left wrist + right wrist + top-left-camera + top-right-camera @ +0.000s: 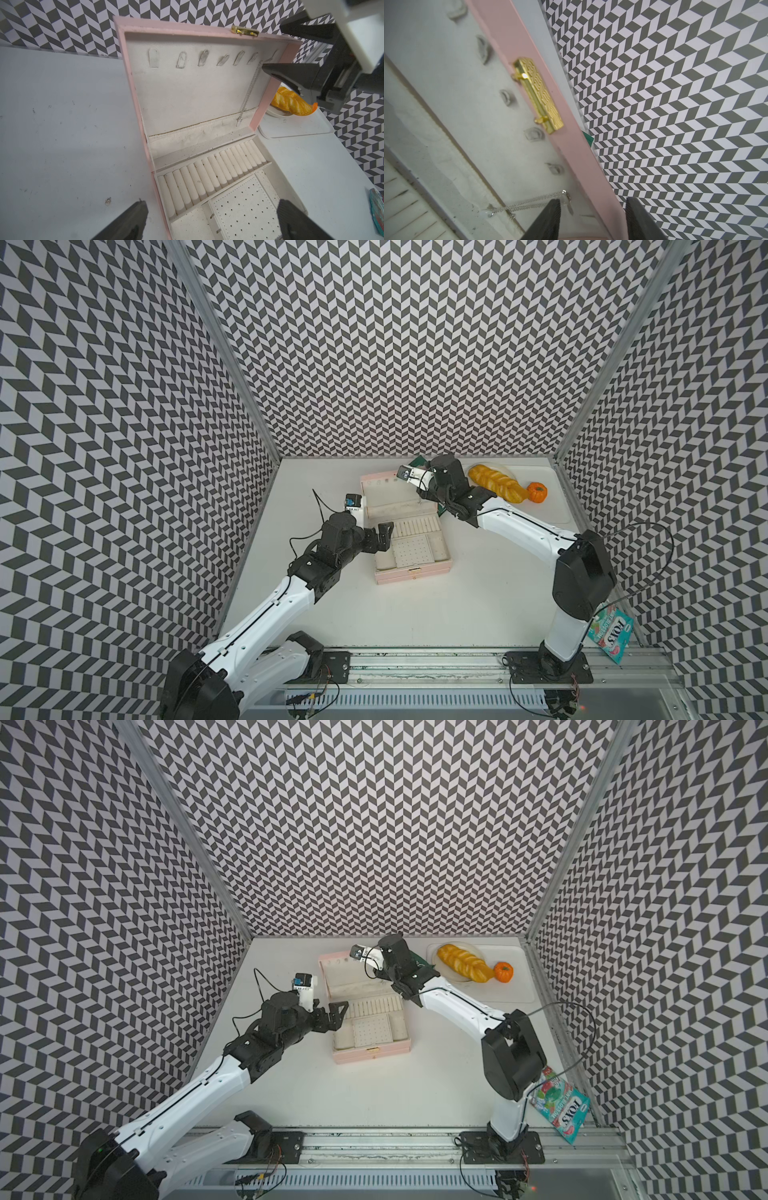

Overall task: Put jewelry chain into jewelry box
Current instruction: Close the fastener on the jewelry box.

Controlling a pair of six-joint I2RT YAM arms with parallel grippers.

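Pink jewelry box open mid-desk, lid raised toward far edge. Jewelry chain hangs on lid's inner face from hook nearest lid's right edge, pendant at fabric pocket. Right gripper released, jaws apart astride lid rim beside chain's top. Left gripper spread wide at box's left side, holding nothing.

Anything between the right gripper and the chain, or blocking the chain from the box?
Nothing visible. The chain hangs inside the box lid, beside the right gripper's inner finger. The lid's pink rim sits between that gripper's open jaws, not between it and the chain.
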